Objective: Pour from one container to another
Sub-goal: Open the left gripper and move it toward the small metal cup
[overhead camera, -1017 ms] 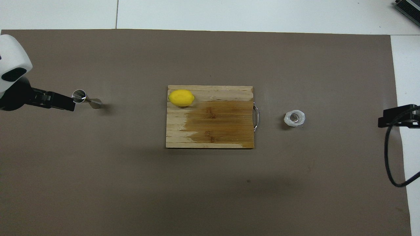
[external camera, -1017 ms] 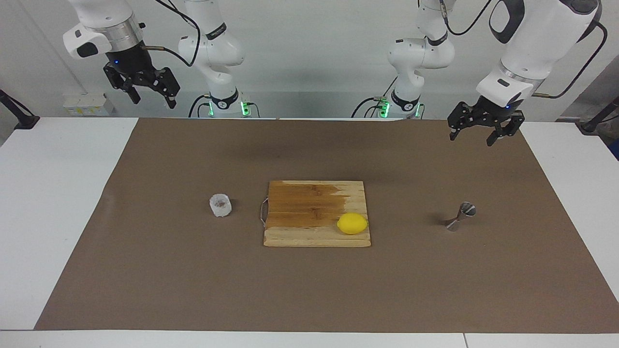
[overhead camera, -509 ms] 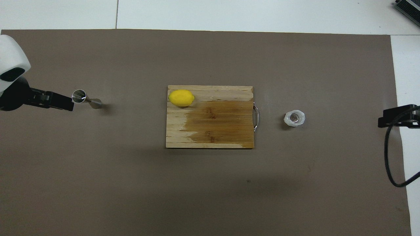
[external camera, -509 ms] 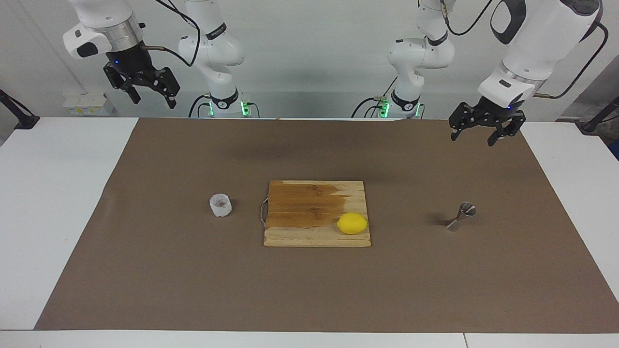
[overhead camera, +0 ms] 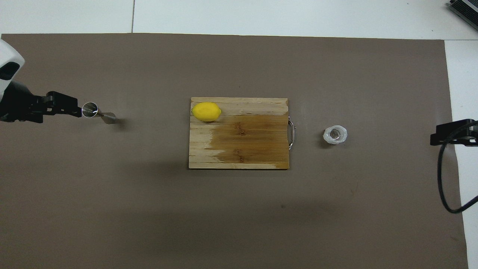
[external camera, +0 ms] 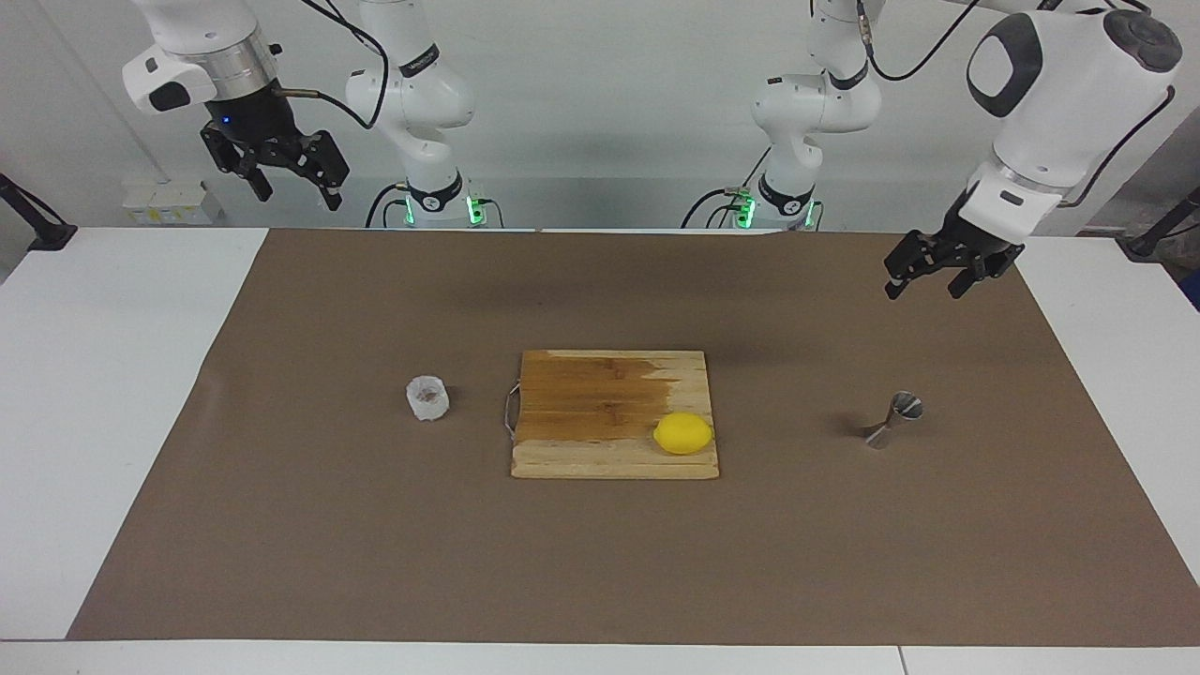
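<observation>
Since the earlier frame, the left gripper (external camera: 926, 282) has been lowered slightly and turned above the brown mat (external camera: 600, 562), over the left arm's end of the surface; its jaws are held wide apart and empty. The steel jigger (external camera: 893, 419) is seen standing on the mat below it, untouched. The translucent cup (external camera: 427, 398) is set beside the cutting board (external camera: 600, 394), which carries a lemon (external camera: 683, 433). The right gripper (external camera: 292, 185) is kept waiting, raised, jaws spread and empty.

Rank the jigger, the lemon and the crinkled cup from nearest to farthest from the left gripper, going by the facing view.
From the left gripper, raised at its own end of the table:
1. Jigger, at the left arm's end.
2. Lemon, on the cutting board, mid-table.
3. Crinkled cup, toward the right arm's end.
</observation>
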`<state>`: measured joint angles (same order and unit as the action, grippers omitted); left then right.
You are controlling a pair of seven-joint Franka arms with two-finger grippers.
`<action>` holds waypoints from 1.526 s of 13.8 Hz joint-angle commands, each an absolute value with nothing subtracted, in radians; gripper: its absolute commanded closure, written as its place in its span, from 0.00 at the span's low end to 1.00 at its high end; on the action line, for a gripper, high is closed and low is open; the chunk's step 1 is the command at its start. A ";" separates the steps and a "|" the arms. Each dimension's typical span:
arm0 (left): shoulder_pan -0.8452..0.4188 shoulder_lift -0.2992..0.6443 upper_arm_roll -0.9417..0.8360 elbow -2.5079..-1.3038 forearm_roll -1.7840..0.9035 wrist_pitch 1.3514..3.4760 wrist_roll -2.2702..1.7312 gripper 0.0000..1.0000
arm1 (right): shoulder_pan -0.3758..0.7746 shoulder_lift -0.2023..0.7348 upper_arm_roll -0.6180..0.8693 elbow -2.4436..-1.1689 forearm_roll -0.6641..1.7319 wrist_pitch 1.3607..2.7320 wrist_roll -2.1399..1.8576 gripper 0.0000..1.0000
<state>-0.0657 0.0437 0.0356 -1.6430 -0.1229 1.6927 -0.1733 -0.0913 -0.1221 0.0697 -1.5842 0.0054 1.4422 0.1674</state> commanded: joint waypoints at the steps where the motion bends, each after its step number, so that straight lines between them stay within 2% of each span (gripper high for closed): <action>1: -0.020 0.127 0.034 -1.612 -0.185 1.744 -0.427 0.00 | -0.103 -0.132 0.075 -1.586 0.025 1.428 0.178 0.00; 3: 0.020 0.141 0.034 -1.621 -0.261 1.769 -0.596 0.00 | -0.103 -0.132 0.075 -1.586 0.025 1.428 0.178 0.00; 5: 0.006 0.129 0.040 -1.681 -0.226 1.831 -0.696 0.00 | -0.103 -0.132 0.075 -1.586 0.025 1.428 0.178 0.00; 12: 0.116 0.184 0.041 -1.671 -0.448 1.884 -0.903 0.00 | -0.103 -0.132 0.074 -1.586 0.025 1.428 0.178 0.00; 15: 0.146 0.262 0.041 -1.620 -0.483 1.892 -1.000 0.00 | -0.103 -0.133 0.074 -1.586 0.025 1.428 0.178 0.00; 21: 0.276 0.405 0.041 -1.615 -0.721 1.855 -1.017 0.00 | -0.103 -0.132 0.074 -1.586 0.025 1.428 0.176 0.00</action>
